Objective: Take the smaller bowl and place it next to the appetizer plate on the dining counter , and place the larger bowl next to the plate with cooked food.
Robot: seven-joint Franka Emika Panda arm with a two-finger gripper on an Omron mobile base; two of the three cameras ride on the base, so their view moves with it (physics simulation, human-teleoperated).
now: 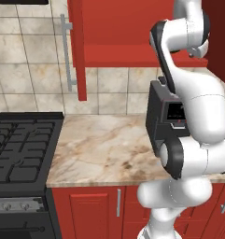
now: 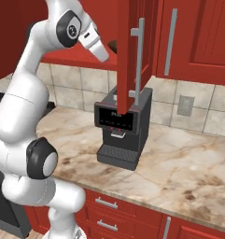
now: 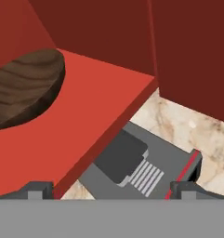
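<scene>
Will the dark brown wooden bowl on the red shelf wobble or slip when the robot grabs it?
The shallow dark brown wooden bowl looks stiff, so it probably won't bend or crack easily. Its rounded underside might let it rock on the red cabinet shelf if nudged. It seems light for its size, so the open pincer could push it away.

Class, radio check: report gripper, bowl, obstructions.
Gripper open, empty, at cabinet shelf. Smaller bowl on shelf, untouched. Open cabinet door alongside; coffee machine below.

Glossy white rounded arm segments with dark grey joint bands
</scene>
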